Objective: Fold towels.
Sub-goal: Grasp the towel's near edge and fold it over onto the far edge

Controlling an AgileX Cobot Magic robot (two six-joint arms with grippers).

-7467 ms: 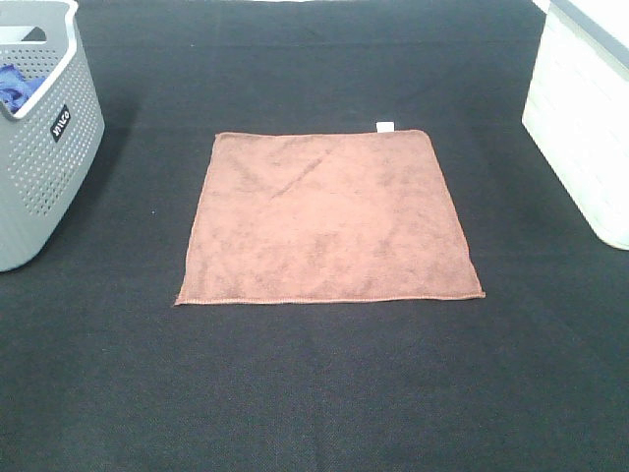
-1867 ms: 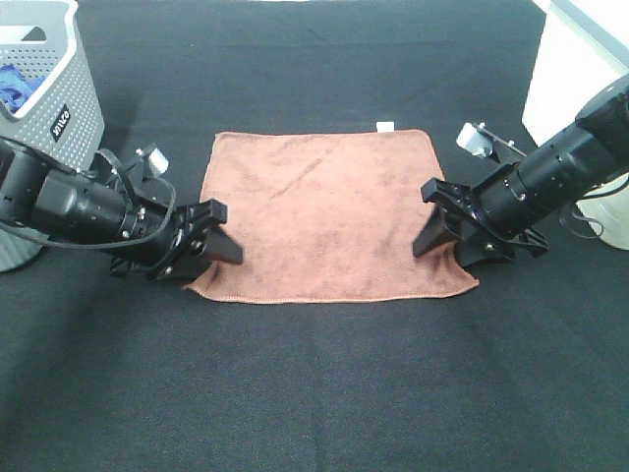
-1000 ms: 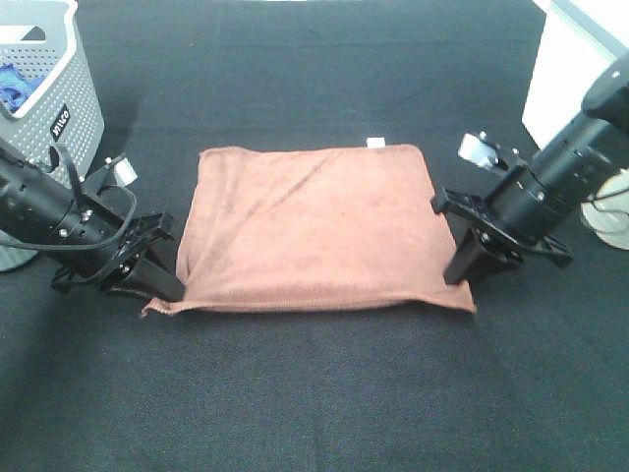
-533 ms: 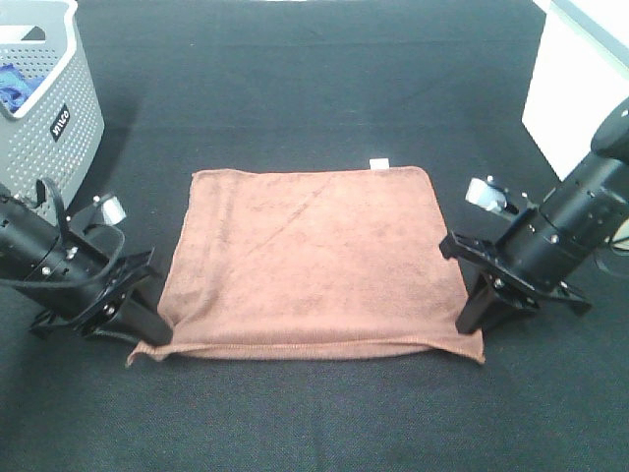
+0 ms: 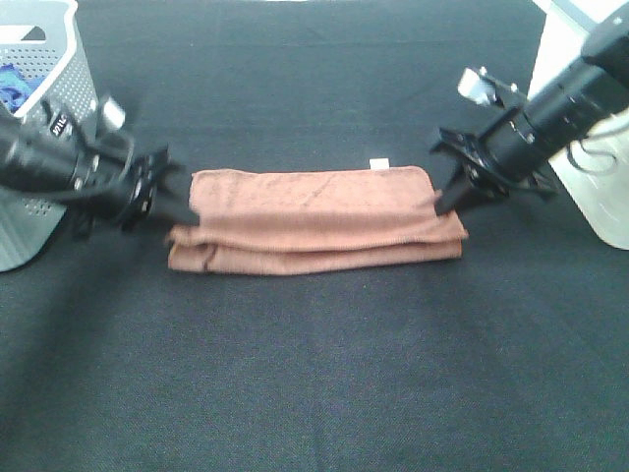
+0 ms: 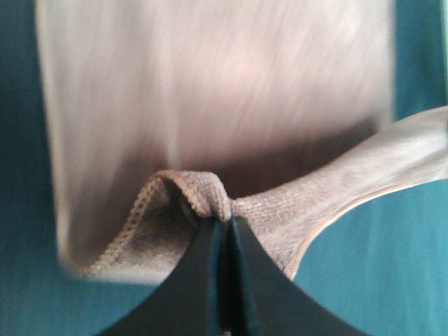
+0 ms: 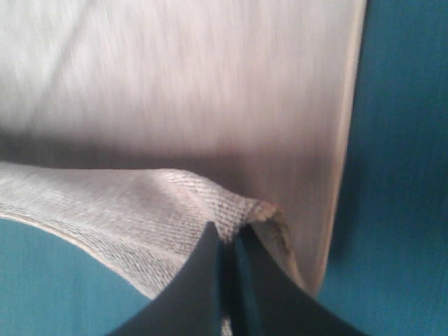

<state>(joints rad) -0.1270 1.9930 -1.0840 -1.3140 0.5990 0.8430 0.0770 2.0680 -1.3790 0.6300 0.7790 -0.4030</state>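
The left gripper (image 6: 224,225) and the right gripper (image 7: 227,236) are each clamped on a stitched edge of the reddish-brown towel (image 5: 314,224), and only the wrist views show this closely. The high view shows the towel lying doubled on the black table (image 5: 314,374), between a grey basket (image 5: 25,231), whose label is partly hidden by the left arm, and a white bin (image 5: 580,187)

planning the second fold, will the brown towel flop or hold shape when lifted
Probably floppy: the towel drapes and bunches where the left pincer pinches its corner. Likely light, since small corner pinches hold up its edge. Its fuzzy weave probably resists slipping.
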